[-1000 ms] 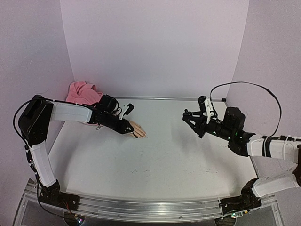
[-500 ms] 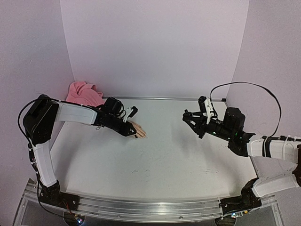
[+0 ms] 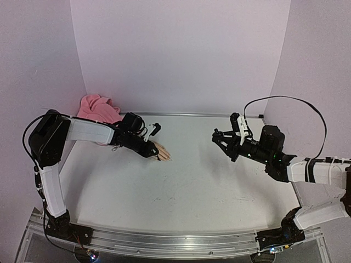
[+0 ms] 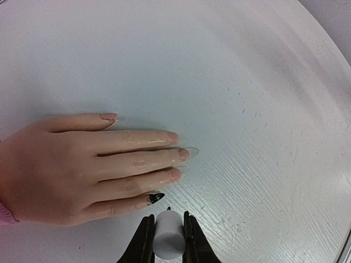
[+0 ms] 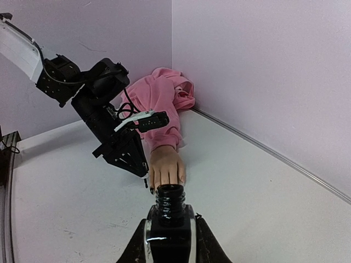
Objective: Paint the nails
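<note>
The beige mannequin hand (image 4: pixel 82 167) lies flat, its fingers pointing right, and its pink sleeve (image 3: pixel 98 108) runs into the back left corner. The little finger's nail (image 4: pixel 155 197) is painted black. The other nails (image 4: pixel 183 155) are pale. My left gripper (image 4: pixel 166 219) is shut on the white brush handle (image 4: pixel 168 236), whose dark tip (image 4: pixel 168 209) sits just off the little fingertip. My right gripper (image 5: pixel 170 226) is shut on the open black polish bottle (image 5: pixel 170 211), held above the table right of centre. In the top view the left gripper (image 3: pixel 151 153) is beside the hand (image 3: pixel 163 152).
The white table (image 3: pixel 197 175) is enclosed by lilac walls at the back and both sides. A metal rail (image 3: pixel 164 244) runs along the near edge. A black cable (image 3: pixel 285 98) loops above the right arm.
My left arm has shifted slightly towards the back right, keeping the brush by the little finger. The right arm with the bottle has barely moved.
</note>
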Robot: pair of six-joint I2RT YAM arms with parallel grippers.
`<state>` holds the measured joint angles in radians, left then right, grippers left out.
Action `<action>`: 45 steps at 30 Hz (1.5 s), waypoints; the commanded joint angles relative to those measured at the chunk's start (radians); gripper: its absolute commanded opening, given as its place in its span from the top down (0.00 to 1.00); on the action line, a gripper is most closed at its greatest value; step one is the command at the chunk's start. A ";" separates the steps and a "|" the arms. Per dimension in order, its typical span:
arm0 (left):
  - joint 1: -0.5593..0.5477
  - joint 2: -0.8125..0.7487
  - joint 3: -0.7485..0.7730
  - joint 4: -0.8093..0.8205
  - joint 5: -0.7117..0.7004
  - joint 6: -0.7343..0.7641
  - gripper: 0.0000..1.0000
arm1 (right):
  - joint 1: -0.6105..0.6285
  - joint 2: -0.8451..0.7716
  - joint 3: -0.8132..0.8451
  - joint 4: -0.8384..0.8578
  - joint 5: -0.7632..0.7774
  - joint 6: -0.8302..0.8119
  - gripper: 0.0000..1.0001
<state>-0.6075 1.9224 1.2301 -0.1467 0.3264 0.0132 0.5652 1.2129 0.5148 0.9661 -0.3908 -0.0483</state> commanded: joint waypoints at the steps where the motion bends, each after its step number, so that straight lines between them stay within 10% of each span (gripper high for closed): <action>1: 0.005 0.025 0.063 0.041 -0.018 0.036 1.00 | -0.006 -0.005 0.014 0.076 -0.026 0.007 1.00; 45: 0.009 0.067 0.076 0.039 -0.034 0.056 1.00 | -0.007 -0.012 0.009 0.074 -0.028 0.008 1.00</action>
<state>-0.6048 1.9919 1.2644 -0.1375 0.2848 0.0532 0.5652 1.2129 0.5148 0.9657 -0.4007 -0.0486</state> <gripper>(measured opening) 0.150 0.223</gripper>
